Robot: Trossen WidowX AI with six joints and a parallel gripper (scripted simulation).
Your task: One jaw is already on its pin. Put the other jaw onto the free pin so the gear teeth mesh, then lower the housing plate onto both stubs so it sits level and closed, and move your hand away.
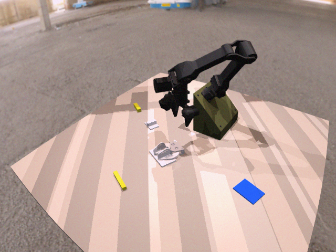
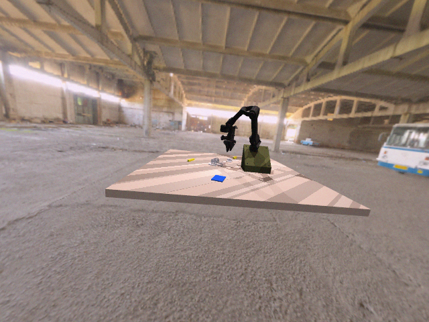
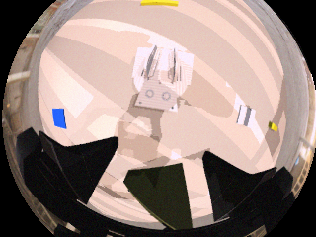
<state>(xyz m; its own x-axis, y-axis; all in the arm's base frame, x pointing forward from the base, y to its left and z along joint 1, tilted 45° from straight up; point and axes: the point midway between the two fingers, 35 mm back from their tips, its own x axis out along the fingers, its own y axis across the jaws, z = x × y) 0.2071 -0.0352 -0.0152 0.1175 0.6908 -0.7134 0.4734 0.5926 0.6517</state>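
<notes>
My gripper (image 1: 181,121) (image 2: 227,151) (image 3: 161,149) is open and empty, raised above the table and apart from the mechanism. The pale base plate (image 1: 163,163) (image 3: 140,55) lies on the table. Two grey jaws, one (image 1: 160,148) (image 3: 152,61) beside the other (image 1: 166,154) (image 3: 174,64), stand on it roughly parallel, with a gap between them. The grey housing plate (image 1: 177,147) (image 3: 158,102) lies over their rear ends, and two round stub outlines show in it. It looks about level; whether it is fully seated I cannot tell. The pins and gear teeth are hidden beneath it.
A small white stepped bracket (image 1: 152,125) (image 3: 246,116) lies beside the mechanism. A yellow bar (image 1: 119,180) (image 3: 159,3), a shorter yellow block (image 1: 137,107) (image 3: 273,126) and a flat blue plate (image 1: 249,191) (image 2: 218,178) (image 3: 59,118) lie farther out. The arm stands on a green base (image 1: 214,116) (image 2: 256,161).
</notes>
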